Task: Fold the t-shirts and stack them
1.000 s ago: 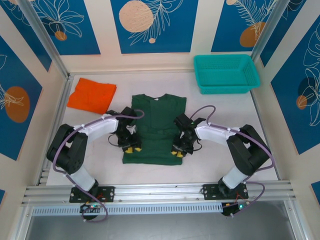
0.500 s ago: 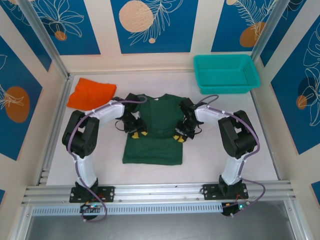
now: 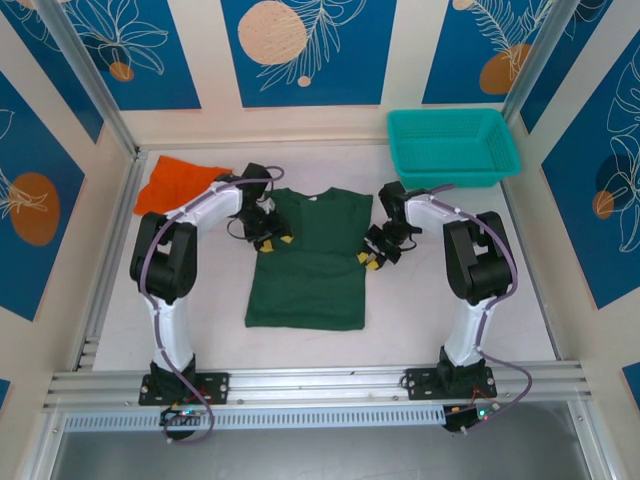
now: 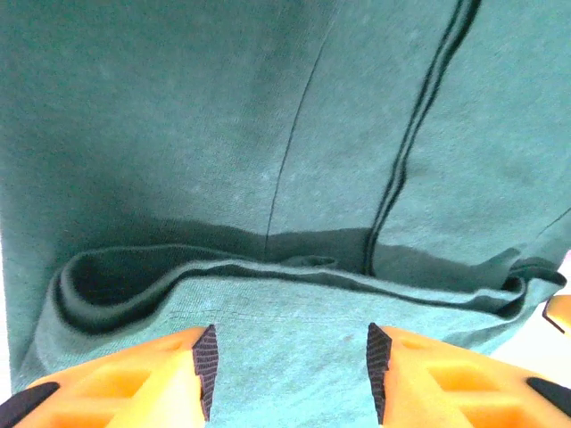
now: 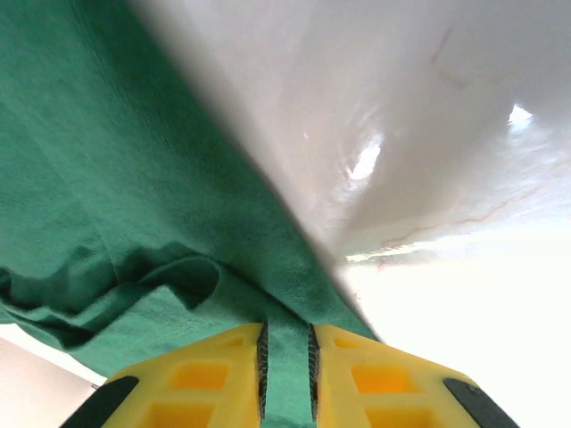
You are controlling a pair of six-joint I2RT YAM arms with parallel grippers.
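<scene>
The dark green t-shirt (image 3: 305,275) lies spread at the middle of the table (image 3: 450,320), collar toward 12 o'clock. The orange t-shirt (image 3: 170,182) sits well apart at 10 o'clock, and the teal basket (image 3: 455,182) at 1 o'clock. We judge the cloth light, limp and quick to drag or wrinkle, so we would pinch it at doubled hems and lift both sides evenly. Our right gripper (image 5: 285,343), at the shirt's 3 o'clock edge, is slightly open over a strip of green fabric. Our left gripper (image 4: 287,361), at the 10 o'clock shoulder, stands wide, with a rolled fold just ahead of its fingers and nothing clamped.
</scene>
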